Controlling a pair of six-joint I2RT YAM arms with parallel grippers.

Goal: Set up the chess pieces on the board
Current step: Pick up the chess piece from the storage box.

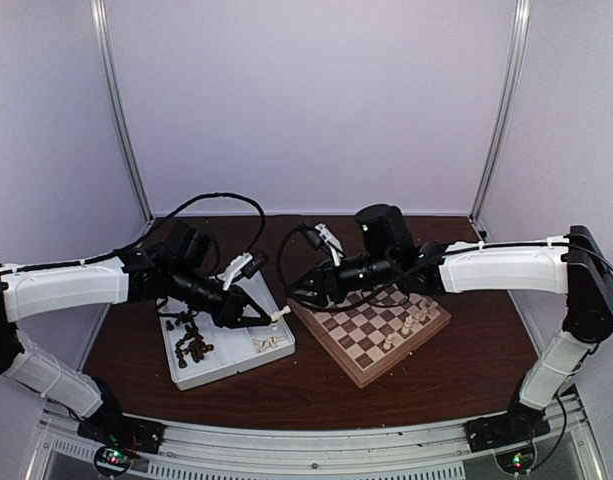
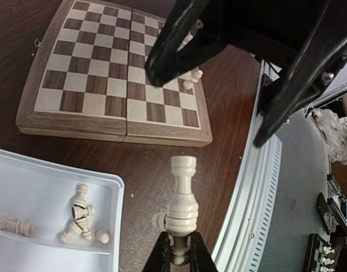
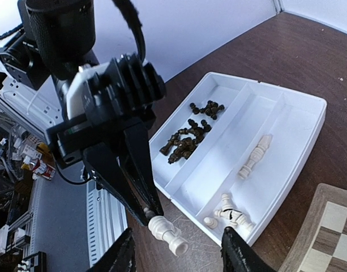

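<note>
My left gripper is shut on the base of a cream-white chess piece and holds it out over the brown table between the tray and the board. My right gripper is open, its fingers on either side of that piece and apart from it. In the top view the left gripper and the right gripper meet at the board's left corner. Several cream pieces stand on the board's right side. Dark pieces lie heaped in the tray.
The white three-compartment tray lies left of the board; dark pieces fill its left compartment, and a few cream pieces lie in its right. The aluminium table edge runs well away from the held piece. White walls enclose the table.
</note>
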